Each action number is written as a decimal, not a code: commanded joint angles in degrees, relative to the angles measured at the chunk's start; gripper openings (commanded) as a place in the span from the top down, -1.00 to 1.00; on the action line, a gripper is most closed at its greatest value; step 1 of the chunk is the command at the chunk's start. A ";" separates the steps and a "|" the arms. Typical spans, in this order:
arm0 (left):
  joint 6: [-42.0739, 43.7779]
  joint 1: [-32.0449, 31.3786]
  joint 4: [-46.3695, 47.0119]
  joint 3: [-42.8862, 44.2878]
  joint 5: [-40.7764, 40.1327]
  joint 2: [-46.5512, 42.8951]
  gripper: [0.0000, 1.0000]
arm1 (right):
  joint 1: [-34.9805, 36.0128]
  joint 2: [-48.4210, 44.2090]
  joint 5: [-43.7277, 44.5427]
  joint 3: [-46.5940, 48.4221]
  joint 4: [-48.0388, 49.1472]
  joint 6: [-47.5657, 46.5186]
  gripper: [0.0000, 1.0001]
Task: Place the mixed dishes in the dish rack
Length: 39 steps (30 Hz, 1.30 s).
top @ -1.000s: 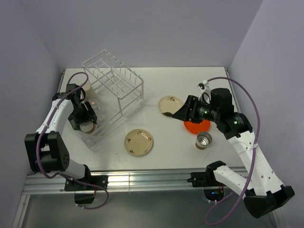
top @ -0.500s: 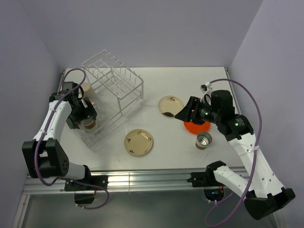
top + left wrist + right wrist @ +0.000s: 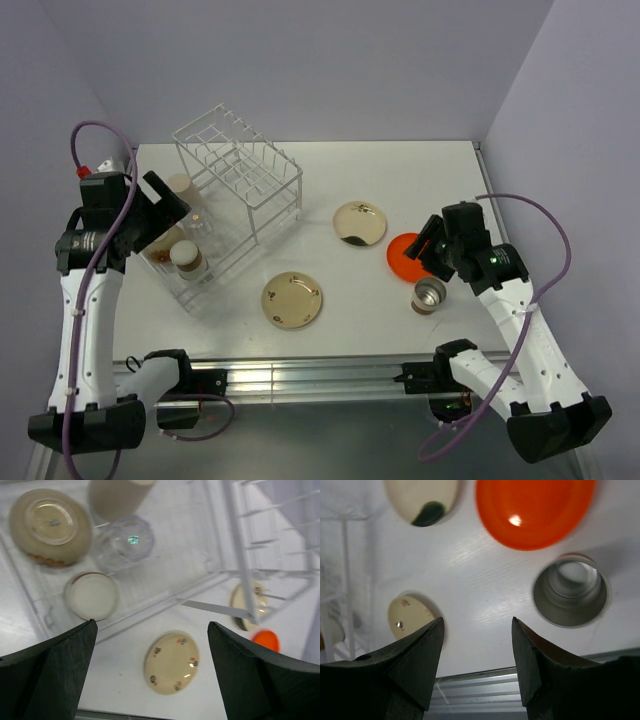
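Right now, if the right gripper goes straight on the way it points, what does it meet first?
Most likely bare table, between the orange plate and the metal cup; the right gripper seems aimed at neither dish, though depth is unclear.

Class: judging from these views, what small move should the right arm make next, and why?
Probably shift the right gripper sideways over the upright shiny metal cup and start down. Its jaws stand open and empty, and the cup sits on the white table just beside its line, outside the white wire dish rack.
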 commanded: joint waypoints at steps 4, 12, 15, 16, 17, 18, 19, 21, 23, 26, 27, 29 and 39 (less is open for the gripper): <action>-2.71 -0.04 10.86 -0.96 16.30 -4.51 -0.98 | -6.96 -4.63 5.81 -5.08 -8.20 8.16 -0.21; -2.88 -0.39 17.36 -5.53 24.76 -8.46 -0.98 | -7.23 -5.96 7.66 -8.77 -14.35 13.62 -0.11; -1.92 -0.48 17.72 -5.97 26.17 -9.26 -0.99 | -7.23 -7.27 8.44 -11.58 -15.42 16.51 -0.09; -1.57 -0.48 18.07 -6.23 26.60 -9.52 -0.99 | -7.23 -8.41 8.45 -12.29 -14.98 17.13 -0.08; -1.56 -0.48 18.50 -6.93 27.48 -9.52 -0.99 | -7.23 -8.77 8.28 -13.25 -14.63 17.49 -0.07; -1.48 -0.48 18.77 -7.28 28.01 -9.61 -0.99 | -7.23 -9.03 8.10 -14.83 -14.45 18.28 -0.06; -1.39 -0.48 18.86 -7.55 28.62 -9.61 -0.99 | -7.23 -9.12 8.36 -15.45 -14.19 18.63 -0.06; -1.21 -0.56 19.65 -8.78 29.33 -9.52 -0.99 | -7.23 -8.69 8.54 -17.48 -13.58 18.98 -0.06; -1.21 -0.56 20.96 -10.18 29.59 -9.43 -0.98 | -7.23 -7.63 9.41 -18.53 -11.56 19.25 -0.06; -0.42 -0.56 20.71 -10.63 30.82 -8.90 -0.98 | -7.23 -5.18 9.07 -20.64 -7.52 19.95 -0.04; -0.16 -0.56 20.18 -10.63 30.74 -8.82 -0.99 | -7.23 -4.47 8.98 -21.43 -6.38 20.13 -0.01; 0.28 -0.56 20.00 -10.63 30.13 -9.17 -0.99 | -7.23 -2.54 9.94 -22.22 -3.30 20.22 0.20; -0.68 -2.06 19.12 -9.48 28.99 -8.90 -0.98 | -7.14 -2.00 12.23 -22.41 -1.00 16.80 0.55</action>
